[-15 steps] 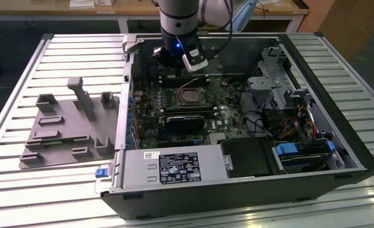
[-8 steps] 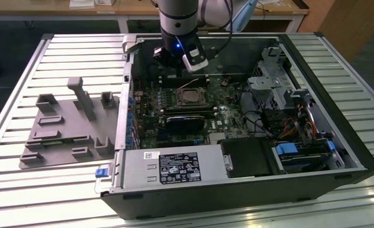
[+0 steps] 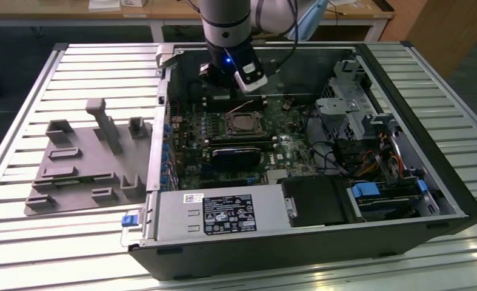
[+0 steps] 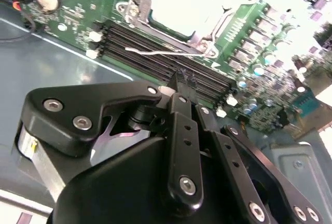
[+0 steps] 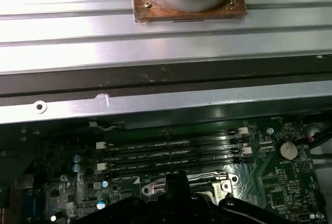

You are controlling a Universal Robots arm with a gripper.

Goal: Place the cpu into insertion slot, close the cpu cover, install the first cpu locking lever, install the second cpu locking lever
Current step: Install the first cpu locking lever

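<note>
On the exterior view's left, a grey fixture tray [image 3: 76, 170] lies on the slatted table [image 3: 28, 91], just beside the open computer case [image 3: 303, 248]. At centre, the cpu [image 3: 240, 124] sits in the insertion slot [image 3: 254, 115], framed by the cpu cover [image 4: 207, 33]. The gripper [image 4: 179, 79], fingertips pinched together on nothing, hovers over the memory slots [image 4: 119, 40] next to the socket.
</note>
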